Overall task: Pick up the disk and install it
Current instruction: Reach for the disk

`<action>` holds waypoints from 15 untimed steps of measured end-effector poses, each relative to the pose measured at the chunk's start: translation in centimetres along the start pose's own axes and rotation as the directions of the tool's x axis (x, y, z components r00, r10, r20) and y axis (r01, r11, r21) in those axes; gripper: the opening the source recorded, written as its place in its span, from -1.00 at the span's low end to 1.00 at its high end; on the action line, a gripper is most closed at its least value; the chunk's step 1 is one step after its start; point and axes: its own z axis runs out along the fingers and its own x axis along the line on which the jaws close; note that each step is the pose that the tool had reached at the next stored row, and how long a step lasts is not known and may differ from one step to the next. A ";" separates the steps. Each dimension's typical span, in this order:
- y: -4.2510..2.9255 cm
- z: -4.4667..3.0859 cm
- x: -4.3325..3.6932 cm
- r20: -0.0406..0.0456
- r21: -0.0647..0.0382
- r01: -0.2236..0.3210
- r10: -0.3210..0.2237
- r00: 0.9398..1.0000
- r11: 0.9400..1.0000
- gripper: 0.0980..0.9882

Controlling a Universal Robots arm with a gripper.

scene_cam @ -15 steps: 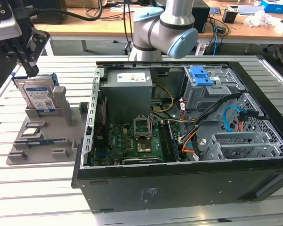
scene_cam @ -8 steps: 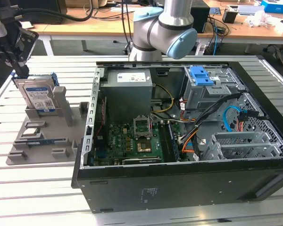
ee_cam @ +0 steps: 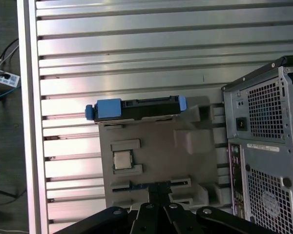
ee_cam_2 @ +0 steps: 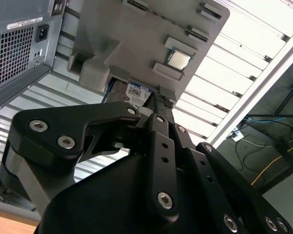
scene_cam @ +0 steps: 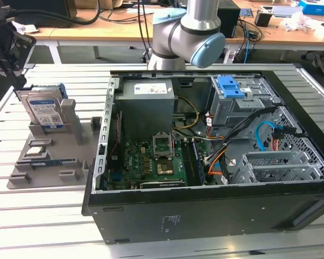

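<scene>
Disk (scene_cam: 43, 110): upright on edge in slot of grey holder tray (scene_cam: 65, 148), at 9 o'clock from open computer case (scene_cam: 205, 216) in exterior view. Label faces camera, blue carrier frame around it. Tray sits on slatted metal table (scene_cam: 38, 226). Gripper (ee_cam_2: 158, 100) in second wrist view: fingers pressed together, nothing between them, tips over tray, near disk but apart from it. Loose processor chip (ee_cam: 120, 159) in tray pocket, first wrist view. Arm (scene_cam: 189, 32) at 12 o'clock from case.
</scene>
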 end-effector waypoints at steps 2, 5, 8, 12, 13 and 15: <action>-0.01 -0.01 0.43 0.000 0.000 0.000 0.000 1.000 1.000 -0.99; 0.21 -0.02 1.34 0.000 0.000 0.000 0.000 1.000 1.000 -0.99; 0.54 0.00 1.88 0.000 0.000 0.000 0.000 1.000 1.000 -0.99; 2.09 0.13 2.40 0.000 0.002 0.000 0.000 1.000 1.000 -0.99; 2.16 0.14 2.51 0.000 0.002 0.000 0.000 1.000 1.000 -0.99; 2.17 0.14 2.55 0.000 0.002 0.000 0.000 1.000 1.000 -0.99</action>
